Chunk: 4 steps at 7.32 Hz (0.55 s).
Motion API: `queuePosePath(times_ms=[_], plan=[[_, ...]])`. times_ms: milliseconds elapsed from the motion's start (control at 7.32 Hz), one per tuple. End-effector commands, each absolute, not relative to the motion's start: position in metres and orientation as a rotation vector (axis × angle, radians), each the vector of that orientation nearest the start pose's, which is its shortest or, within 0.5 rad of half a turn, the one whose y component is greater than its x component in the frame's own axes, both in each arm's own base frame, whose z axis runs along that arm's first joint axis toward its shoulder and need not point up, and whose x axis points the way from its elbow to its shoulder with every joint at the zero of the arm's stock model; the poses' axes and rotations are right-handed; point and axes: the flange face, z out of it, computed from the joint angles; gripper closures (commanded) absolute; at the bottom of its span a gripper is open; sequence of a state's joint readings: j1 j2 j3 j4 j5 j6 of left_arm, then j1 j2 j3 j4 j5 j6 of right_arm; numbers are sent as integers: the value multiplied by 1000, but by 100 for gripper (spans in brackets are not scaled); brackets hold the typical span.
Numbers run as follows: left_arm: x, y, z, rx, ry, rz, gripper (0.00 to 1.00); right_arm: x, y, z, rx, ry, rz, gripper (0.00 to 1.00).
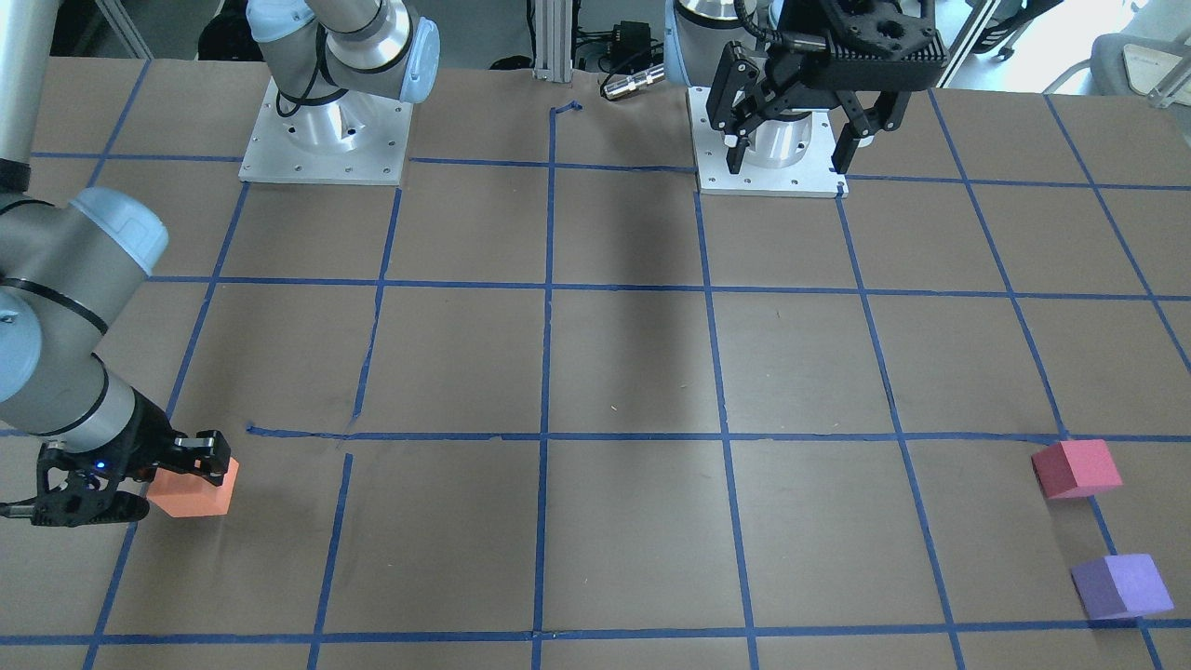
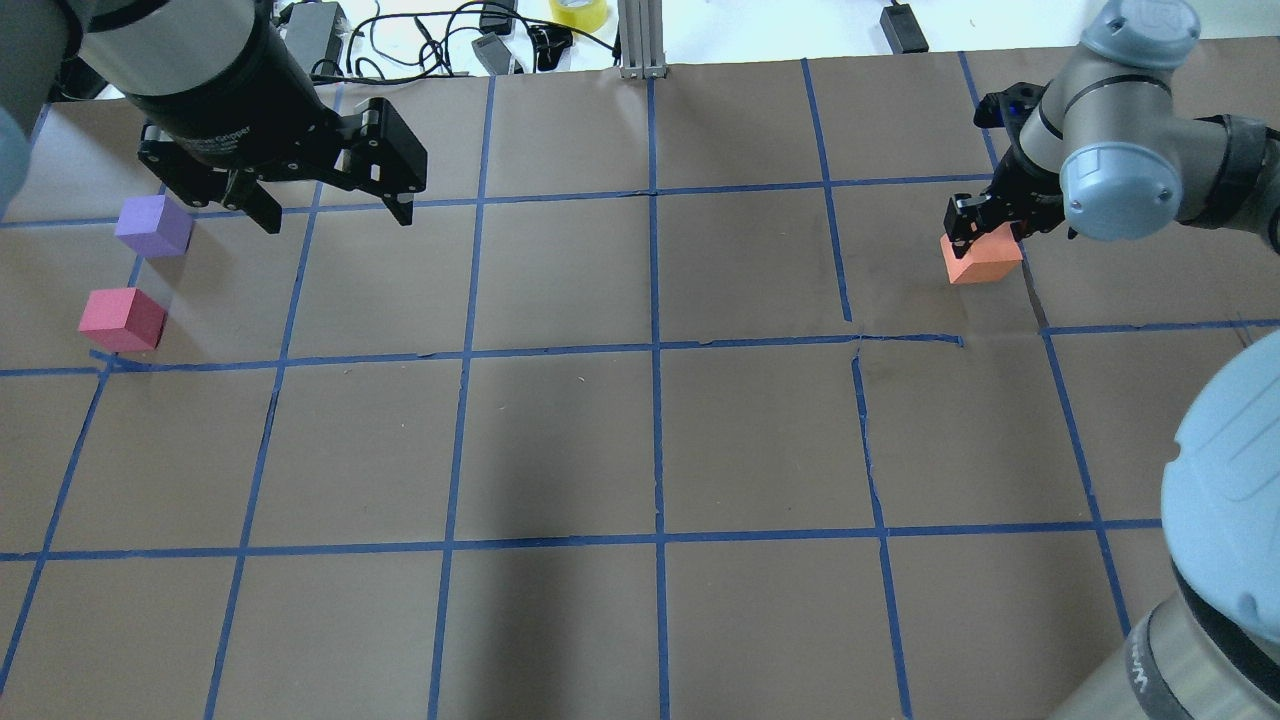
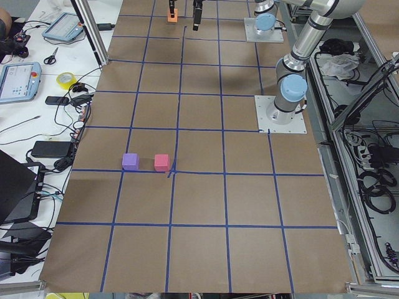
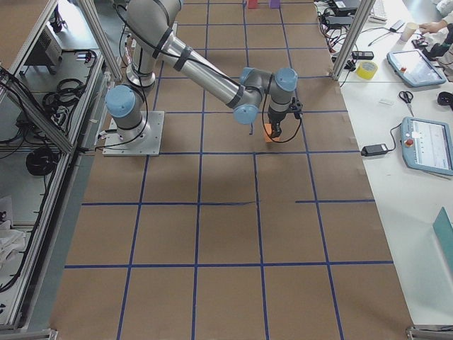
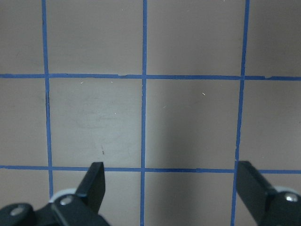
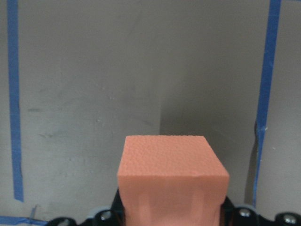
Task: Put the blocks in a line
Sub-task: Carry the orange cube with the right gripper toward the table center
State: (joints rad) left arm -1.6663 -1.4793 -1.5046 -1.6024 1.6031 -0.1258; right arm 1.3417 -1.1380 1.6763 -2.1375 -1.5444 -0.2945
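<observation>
My right gripper is shut on the orange block at the table's far right, low over the paper; it also shows in the front view with the block. The right wrist view shows the block close up between the jaws. The reddish-pink block and the purple block sit side by side, a little apart, at the far left. My left gripper hangs open and empty, high up, right of the purple block. Its fingers frame bare paper.
Brown paper with a blue tape grid covers the table. The two arm bases stand at the robot's edge. An aluminium post, cables and a yellow tape roll lie beyond the far edge.
</observation>
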Motion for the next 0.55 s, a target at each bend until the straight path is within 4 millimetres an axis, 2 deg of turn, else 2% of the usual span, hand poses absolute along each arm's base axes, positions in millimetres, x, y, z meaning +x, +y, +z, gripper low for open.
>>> queuePosePath(times_ms=[0,137,273,410], plan=[[-174,-445,561,-49,3117,-201,0,77,-628,280,-22,3108,-132,80],[-174,-445,560,-49,3117,-198,0,118,-628,292,-16,3116,-168,81],[-173,-445,561,-51,3115,-201,0,173,-628,305,-53,3116,-219,80],[-173,-444,560,-51,3117,-194,0,219,-620,306,16,3096,-191,80]])
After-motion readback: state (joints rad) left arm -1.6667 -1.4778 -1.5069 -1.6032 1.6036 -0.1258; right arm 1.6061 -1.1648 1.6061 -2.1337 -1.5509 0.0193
